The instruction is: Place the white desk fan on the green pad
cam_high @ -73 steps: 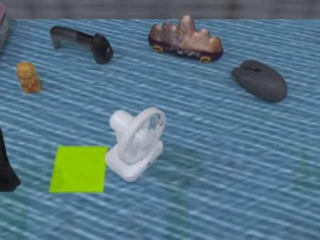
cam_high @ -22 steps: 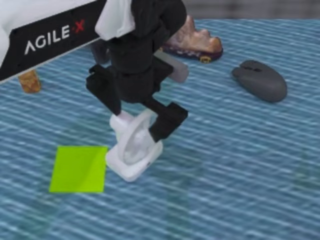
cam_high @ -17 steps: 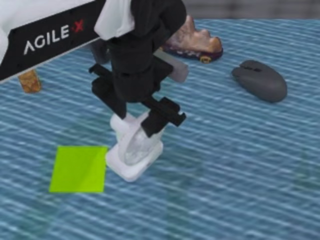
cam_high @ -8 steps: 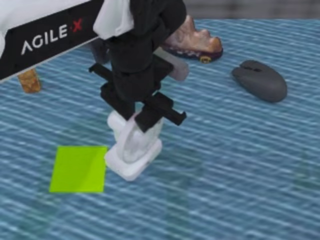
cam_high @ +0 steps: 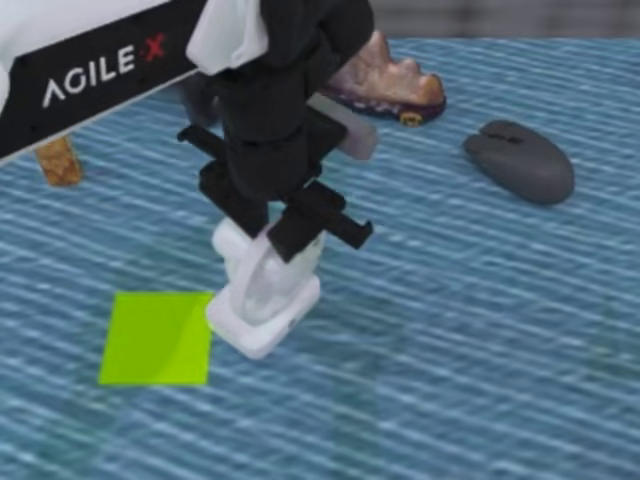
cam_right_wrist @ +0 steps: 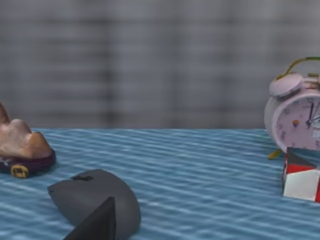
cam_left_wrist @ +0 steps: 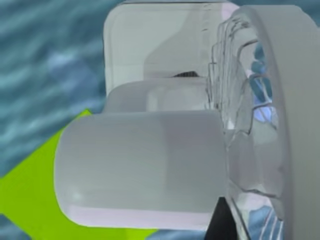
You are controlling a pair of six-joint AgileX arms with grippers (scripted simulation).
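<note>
My left tool (cam_high: 268, 222) was down over the white desk fan (cam_high: 262, 290), a little left of the worktop's middle, with its two black fingers closed narrowly on the upper part of the fan's round grille ring. One finger sat on the motor-hub side and the other on the front of the ring. The fan stood upright on its rounded base, which rested on the worktop (cam_high: 470, 340). The base's left corner touched or just overlapped the right edge of the green pad (cam_high: 157, 338), so nearly all of the fan was off the pad. In the left wrist view the fan (cam_left_wrist: 150, 165) filled most of the frame, with the cylindrical hub nearest the camera, the translucent ring beside it, and a wedge of the green pad (cam_left_wrist: 30, 200) showing behind the hub. My right arm was out of the top view; the right wrist view showed only a dark fingertip of its tool (cam_right_wrist: 97, 225), and I could not tell how its fingers stood. The worktop was covered in a rippled blue, water-like pattern. A dark grey computer mouse (cam_high: 519, 160) lay well to the right of the fan, and a brown rock-shaped toy on wheels (cam_high: 388, 82) sat at the far edge. A small tan figure (cam_high: 57, 160) stood at the far left. The right wrist view also showed a pink alarm clock (cam_right_wrist: 296, 117) and a red and white box (cam_right_wrist: 301, 177) before a blurred grey wall.
</note>
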